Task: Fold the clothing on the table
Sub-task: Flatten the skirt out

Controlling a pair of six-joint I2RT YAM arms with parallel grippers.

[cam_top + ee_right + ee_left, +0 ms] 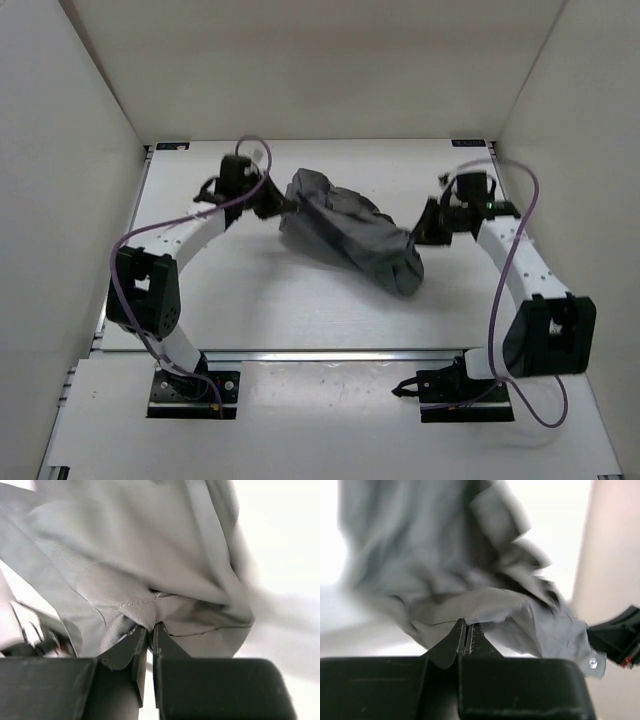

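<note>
The white table (250, 300) is bounded by white walls. The grey clothing (350, 235) lies bunched in the far middle part of the table, as a crumpled band that runs from about 11 o'clock to about 5 o'clock. The left gripper (278, 208) is at the 10 o'clock edge of the clothing, and its jaws are pressed together on a fold of the fabric. The right gripper (420, 235) is at the 3 o'clock edge, and its jaws are likewise clamped on a seam of the cloth. Between the two grippers the fabric hangs in loose wrinkles.
</note>
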